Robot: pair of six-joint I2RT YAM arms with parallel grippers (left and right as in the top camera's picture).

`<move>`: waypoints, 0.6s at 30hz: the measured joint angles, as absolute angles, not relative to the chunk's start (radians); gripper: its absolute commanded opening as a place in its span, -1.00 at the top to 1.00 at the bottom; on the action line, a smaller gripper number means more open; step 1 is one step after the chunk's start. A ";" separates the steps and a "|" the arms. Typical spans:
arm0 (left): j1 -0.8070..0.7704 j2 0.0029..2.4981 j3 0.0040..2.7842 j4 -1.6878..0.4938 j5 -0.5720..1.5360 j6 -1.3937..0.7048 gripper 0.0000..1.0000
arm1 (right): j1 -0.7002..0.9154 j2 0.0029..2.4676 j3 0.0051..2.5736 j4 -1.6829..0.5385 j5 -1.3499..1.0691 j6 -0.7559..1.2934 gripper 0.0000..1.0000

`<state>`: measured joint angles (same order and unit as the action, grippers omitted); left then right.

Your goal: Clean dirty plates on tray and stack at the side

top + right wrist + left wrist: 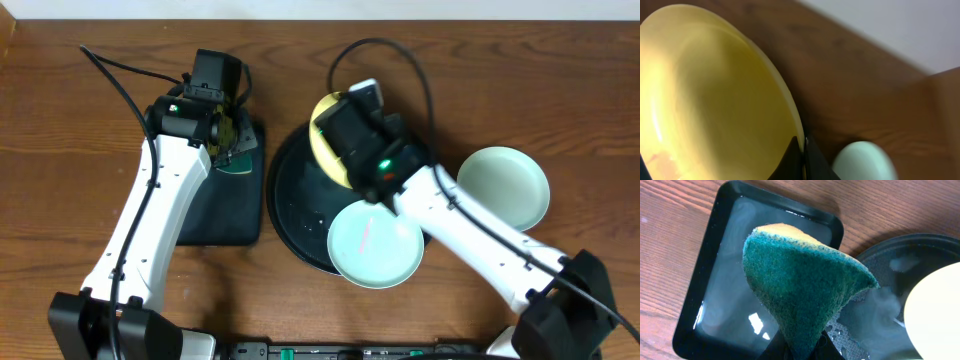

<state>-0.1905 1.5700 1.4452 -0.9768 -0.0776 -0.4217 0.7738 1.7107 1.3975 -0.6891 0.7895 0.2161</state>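
Hold the yellow plate [715,95] pinched by its rim in the right fingers [790,165], tilted above the tray [285,215]. Bring the sponge [800,285], squeezed in the left fingers [774,352] nearby, flat onto the dish face and scrub lightly, avoiding levering the rim free. Leave 2 mint plates [375,243] beside the right arm alone.

The table [60,120] is brown wood with a low sheen, and its grain is plain to see. The sponge [800,285] has a rough, fibrous dark green face and a softer yellow foam back. The small tray [725,255] is black plastic, glossy and throwing back the light. The round tray [290,215] is black too, shiny with hazy, wet-looking patches. The yellow plate [710,95] is smooth plastic with a soft gloss. The mint plates [375,245] look smooth and nearly matt. The arms [150,215] wear smooth white shells.
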 measured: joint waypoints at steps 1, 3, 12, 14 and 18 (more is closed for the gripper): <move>-0.191 1.570 1.445 -0.977 -0.077 -0.422 0.85 | 0.797 1.711 1.398 -0.689 0.847 0.215 0.98; -0.191 1.570 1.445 -0.977 -0.078 -0.422 0.85 | 0.839 1.711 1.398 -0.689 0.954 0.212 0.98; -0.191 1.570 1.445 -0.977 -0.078 -0.422 0.85 | 0.878 1.711 1.398 -0.688 1.145 0.213 0.98; -0.191 1.570 1.445 -0.977 -0.078 -0.422 0.85 | 0.878 1.711 1.398 -0.688 1.161 0.216 0.98; -0.191 1.570 1.445 -0.977 -0.078 -0.422 0.85 | 0.878 1.711 1.398 -0.674 1.221 0.219 0.98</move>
